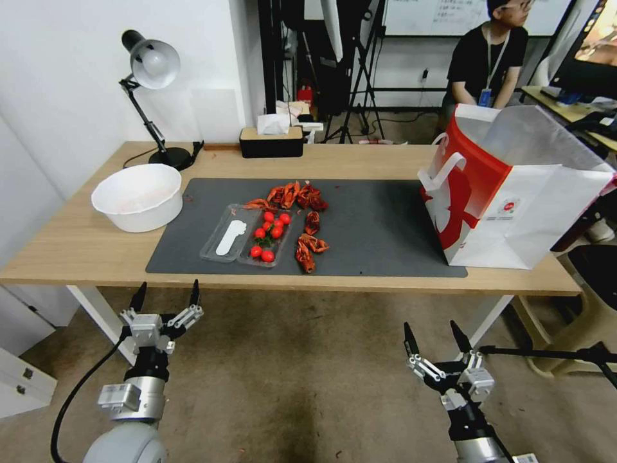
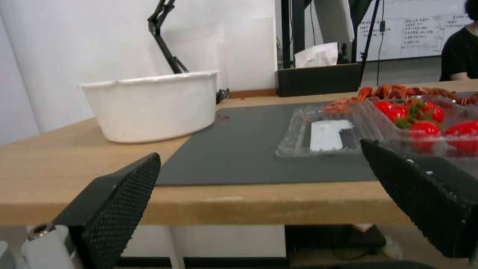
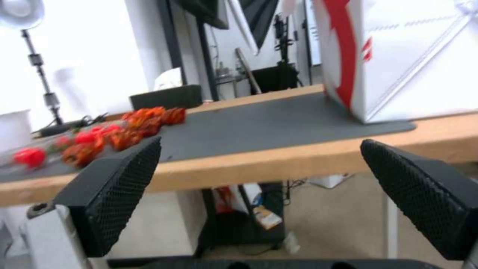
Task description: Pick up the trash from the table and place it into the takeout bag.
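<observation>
Both grippers held spread below table (image 1: 77, 251) edge; left gripper (image 1: 166, 301) nearer clear tray (image 1: 247, 241), its long axis running away; right gripper (image 1: 437, 344) nearer takeout bag (image 1: 514, 206).

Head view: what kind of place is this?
Likely a lab or studio staged as a dining spot: light stands and a whiteboard behind the table, which bears crayfish shells and a takeout bag.

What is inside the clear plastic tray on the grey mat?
The clear plastic tray on the dark grey mat has two halves. One holds small red tomatoes with green stems, the other a flat white piece. What lies under the tomatoes is hidden.
</observation>
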`<state>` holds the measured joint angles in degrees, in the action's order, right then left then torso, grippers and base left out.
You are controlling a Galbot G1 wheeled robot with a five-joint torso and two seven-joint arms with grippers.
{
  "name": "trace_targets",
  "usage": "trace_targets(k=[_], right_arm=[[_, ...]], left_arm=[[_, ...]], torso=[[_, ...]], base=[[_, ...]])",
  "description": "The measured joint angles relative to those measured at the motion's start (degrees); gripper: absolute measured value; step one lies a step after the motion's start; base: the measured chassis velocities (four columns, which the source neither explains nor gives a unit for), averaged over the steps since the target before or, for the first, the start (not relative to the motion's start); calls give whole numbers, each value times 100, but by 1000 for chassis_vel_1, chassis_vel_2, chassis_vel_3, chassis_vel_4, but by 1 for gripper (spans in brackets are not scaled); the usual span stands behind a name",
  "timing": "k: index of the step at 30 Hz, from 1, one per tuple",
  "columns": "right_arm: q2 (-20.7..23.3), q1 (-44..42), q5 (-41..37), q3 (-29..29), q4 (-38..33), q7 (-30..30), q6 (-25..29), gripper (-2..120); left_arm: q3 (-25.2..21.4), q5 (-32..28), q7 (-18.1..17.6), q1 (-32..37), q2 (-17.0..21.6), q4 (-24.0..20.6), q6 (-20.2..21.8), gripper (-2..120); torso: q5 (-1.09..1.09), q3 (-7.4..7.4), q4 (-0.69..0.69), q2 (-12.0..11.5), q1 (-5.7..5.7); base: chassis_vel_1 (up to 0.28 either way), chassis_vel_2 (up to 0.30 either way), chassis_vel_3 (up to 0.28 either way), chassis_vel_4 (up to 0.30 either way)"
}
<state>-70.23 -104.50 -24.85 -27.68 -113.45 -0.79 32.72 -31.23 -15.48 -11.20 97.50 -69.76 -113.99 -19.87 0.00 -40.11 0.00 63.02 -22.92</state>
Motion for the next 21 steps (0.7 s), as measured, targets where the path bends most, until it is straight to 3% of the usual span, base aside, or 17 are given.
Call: trace_targets(k=[21], right_arm=[[-37,42,34,-11,-190,300,25,100]], left_arm=[[24,-111,92,14,-199,157,-57,100]], torso=[[0,0,0,0,0]], base=[[0,0,0,0]])
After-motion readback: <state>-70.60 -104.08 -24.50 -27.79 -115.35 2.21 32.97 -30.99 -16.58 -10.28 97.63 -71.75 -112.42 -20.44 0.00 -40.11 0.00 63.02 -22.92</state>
